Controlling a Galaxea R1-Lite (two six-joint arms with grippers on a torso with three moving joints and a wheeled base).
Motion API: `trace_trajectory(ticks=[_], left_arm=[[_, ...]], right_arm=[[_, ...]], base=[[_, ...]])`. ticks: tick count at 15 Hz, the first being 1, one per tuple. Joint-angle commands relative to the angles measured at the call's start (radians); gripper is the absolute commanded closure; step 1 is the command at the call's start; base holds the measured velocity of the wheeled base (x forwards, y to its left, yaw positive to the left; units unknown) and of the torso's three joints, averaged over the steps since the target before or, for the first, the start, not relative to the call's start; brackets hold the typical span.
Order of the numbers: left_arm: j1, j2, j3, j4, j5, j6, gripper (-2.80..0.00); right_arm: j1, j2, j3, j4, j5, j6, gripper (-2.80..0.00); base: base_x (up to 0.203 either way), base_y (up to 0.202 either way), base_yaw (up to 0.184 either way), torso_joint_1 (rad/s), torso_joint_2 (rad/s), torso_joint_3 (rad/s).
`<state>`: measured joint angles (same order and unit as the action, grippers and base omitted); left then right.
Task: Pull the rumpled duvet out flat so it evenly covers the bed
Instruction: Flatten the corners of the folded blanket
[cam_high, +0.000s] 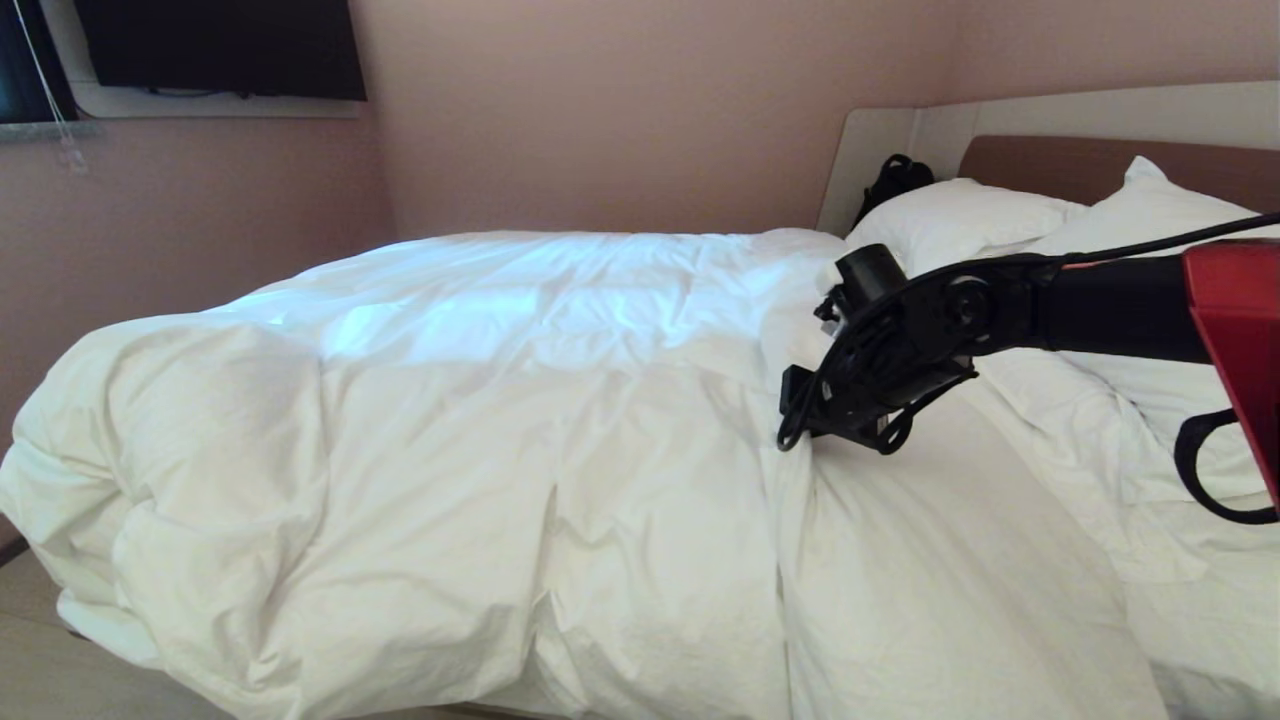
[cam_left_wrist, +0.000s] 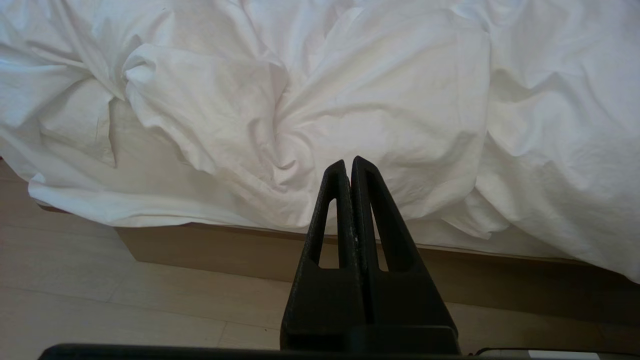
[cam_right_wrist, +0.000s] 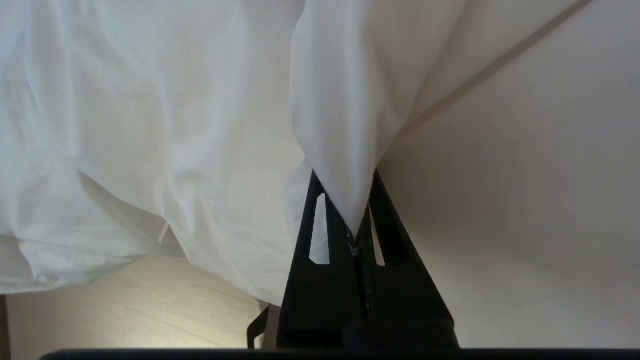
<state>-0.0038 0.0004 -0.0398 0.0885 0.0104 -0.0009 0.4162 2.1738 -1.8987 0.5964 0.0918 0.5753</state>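
Because the duvet (cam_high: 450, 420) lay thick and puffy across the bed (cam_left_wrist: 210, 245), bunched toward its foot, it looked soft, bulky and likely to drag; an edge or corner seemed the best hold. The right hand (cam_right_wrist: 357, 235) pinched a fold of it, while the left hand (cam_left_wrist: 348, 167) hung pressed together, holding nothing, beside the bed.

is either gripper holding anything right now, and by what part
The right gripper is shut on the duvet, pinching a pointed fold of its fabric. The left gripper is shut and holds nothing.
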Motion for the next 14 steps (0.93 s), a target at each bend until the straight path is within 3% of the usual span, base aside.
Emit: trace_trajectory(ticks=[1,4,5,14], left_arm=[[-0.001,0.001,0.000,0.000,0.000,-0.001,0.00],[0.000,0.001,0.000,0.000,0.000,-0.001,0.00],[0.000,0.001,0.001,0.000,0.000,-0.001,0.00],[0.001,0.000,0.000,0.000,0.000,-0.001,0.00]], right_arm=[[-0.006,0.021,0.000,0.005,0.025,0.000,0.00],[-0.008,0.024,0.004,0.006,-0.017,-0.004,0.00],[-0.008,0.024,0.003,0.006,-0.029,-0.006,-2.80],[-0.038,-0.105,0.007,0.084,-0.029,-0.045,-2.80]], base=[[0.000,0.000,0.000,0.000,0.00,0.000],[0.000,0.000,0.000,0.000,0.00,0.000],[0.000,0.000,0.000,0.000,0.00,0.000],[0.000,0.000,0.000,0.000,0.00,0.000]])
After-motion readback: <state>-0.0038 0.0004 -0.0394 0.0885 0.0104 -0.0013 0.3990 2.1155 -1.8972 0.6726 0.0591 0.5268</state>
